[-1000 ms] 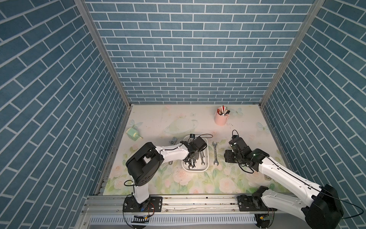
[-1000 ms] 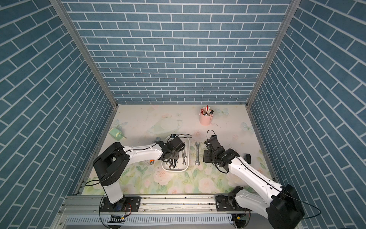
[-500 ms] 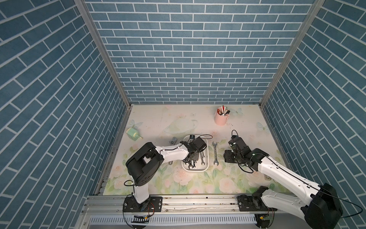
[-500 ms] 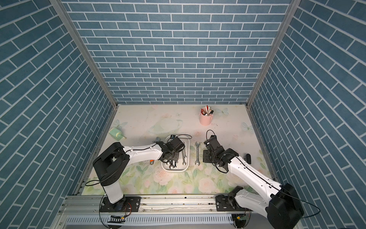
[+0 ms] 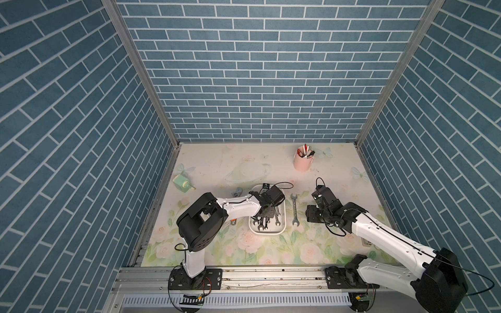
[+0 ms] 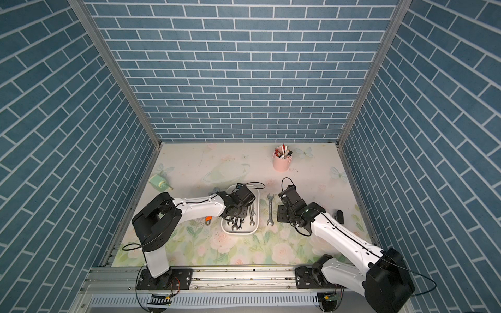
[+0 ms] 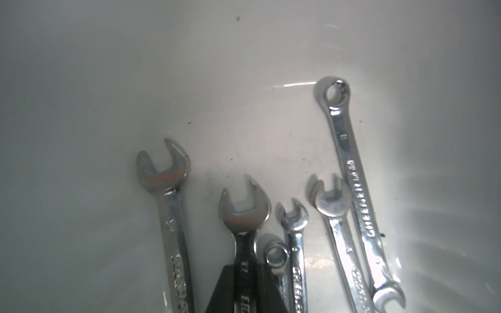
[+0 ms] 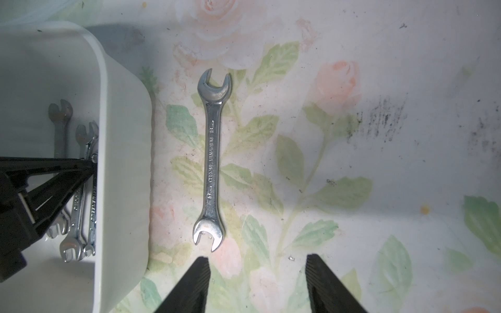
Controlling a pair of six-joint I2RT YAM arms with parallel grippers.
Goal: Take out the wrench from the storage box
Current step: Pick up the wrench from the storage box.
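Left gripper (image 7: pixel 244 271) just clamped the chrome wrench marked 12 (image 7: pixel 244 208) inside the white plastic storage box (image 7: pixel 108 81); ready to lift.

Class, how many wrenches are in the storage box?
6, side by side in the storage box: five loose wrenches, the wrench marked 12 in the left gripper. Others possibly hidden.

White storage box (image 5: pixel 267 229), wrench (image 7: pixel 245 211) (marked 12) inside
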